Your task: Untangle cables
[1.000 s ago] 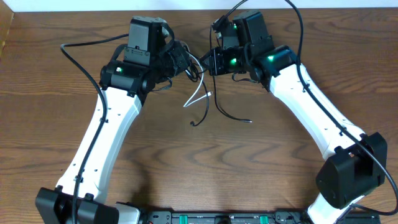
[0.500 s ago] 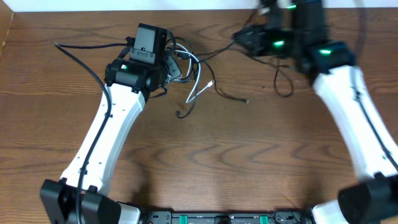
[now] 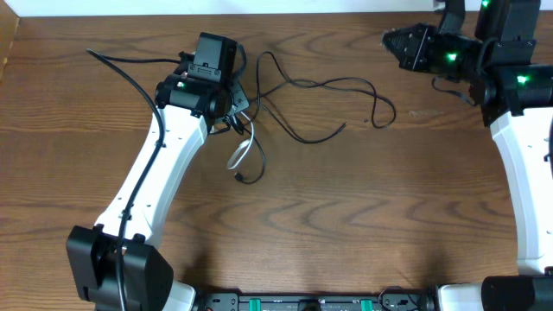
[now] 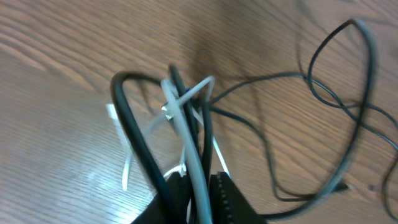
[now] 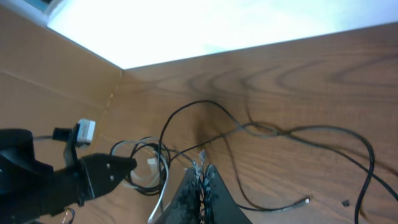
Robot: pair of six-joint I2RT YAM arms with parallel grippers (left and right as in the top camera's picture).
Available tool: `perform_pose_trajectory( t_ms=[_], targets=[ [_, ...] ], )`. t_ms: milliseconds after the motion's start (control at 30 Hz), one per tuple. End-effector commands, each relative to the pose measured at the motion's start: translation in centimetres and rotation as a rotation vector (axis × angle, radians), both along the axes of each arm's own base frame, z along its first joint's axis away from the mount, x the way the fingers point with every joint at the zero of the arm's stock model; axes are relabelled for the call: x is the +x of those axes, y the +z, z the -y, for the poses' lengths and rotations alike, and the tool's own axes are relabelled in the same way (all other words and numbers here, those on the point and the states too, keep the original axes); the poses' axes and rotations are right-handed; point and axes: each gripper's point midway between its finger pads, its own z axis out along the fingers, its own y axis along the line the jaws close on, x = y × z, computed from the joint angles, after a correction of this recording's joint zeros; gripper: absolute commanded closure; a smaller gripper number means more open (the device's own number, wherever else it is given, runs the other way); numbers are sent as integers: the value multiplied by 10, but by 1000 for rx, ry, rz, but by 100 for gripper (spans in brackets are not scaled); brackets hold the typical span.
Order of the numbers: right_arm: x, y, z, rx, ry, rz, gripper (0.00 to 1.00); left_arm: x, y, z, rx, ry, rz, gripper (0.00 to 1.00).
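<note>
Separation underway: left gripper [image 4: 198, 190] clamps white cable [image 3: 246, 152] and black cable [image 3: 346, 80].
Right gripper [image 5: 201, 169] at 1 o'clock, closed, seemingly empty; regrasp probably next.

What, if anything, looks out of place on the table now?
The white cable and black cable cross in a snarl at the left gripper, which clamps them; the black one's remainder sprawls in loose loops over the table.

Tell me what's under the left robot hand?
The left gripper covers a bunch of white and black cables; a white loop pokes out. How they cross underneath is hidden.
</note>
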Motion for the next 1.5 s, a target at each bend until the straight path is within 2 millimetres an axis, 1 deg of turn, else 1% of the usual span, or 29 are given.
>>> perform_pose_trajectory(
  t_ms=[0,100,167,200,233,267,333,467,533,633,667,733,800,900,1000,1067,1267,1333,1467],
  targets=[
    [-2,-1,-3,-35,26,18,99,0,3,18,-71,-100,-7,68],
    [-2,-4,-7,-37,36,14,98,-8,3,40,-139,-222,-28,55],
    [-2,-7,-9,-39,41,4,93,-13,2,47,-129,-286,-38,46],
    [-2,-9,-10,-43,47,2,91,-16,1,49,-116,-312,-45,44],
    [-2,-12,-11,-48,54,-6,89,-19,-1,47,-95,-323,-58,43],
    [-2,-16,-13,-51,56,-18,88,-22,-5,40,-64,-307,-78,43],
    [-2,-23,-14,-62,63,-35,86,-28,-10,19,-1,-259,-119,42],
    [0,-38,-20,-88,82,-62,85,-40,-17,-9,14,-195,-199,42],
    [-1,-42,-24,-98,97,-64,83,-45,-20,-17,23,-197,-227,42],
    [-1,-45,-28,-111,108,-63,82,-50,-25,-16,35,-275,-242,43],
    [-1,-46,-28,-117,103,-65,81,-52,-28,-9,26,-333,-246,43],
    [0,-47,-28,-129,95,-67,81,-56,-34,0,1,-393,-255,43],
    [-1,-48,-30,-135,101,-63,80,-60,-43,7,-28,-422,-262,43],
    [-3,-50,-37,-166,129,-45,78,-62,-56,8,-39,-404,-267,43],
    [-3,-63,-50,-198,145,-64,77,-62,-64,7,-51,-368,-270,43],
    [-5,-76,-65,-203,179,-90,76,-60,-66,7,-52,-366,-260,43],
    [-10,-116,-102,-221,268,-170,77,-42,-78,10,-59,-335,-198,43],
    [-15,-128,-114,-217,304,-198,76,-38,-87,9,-50,-328,-208,43],
    [-27,-151,-139,-210,378,-255,76,-33,-110,-2,-5,-262,-254,43]
  ],
)
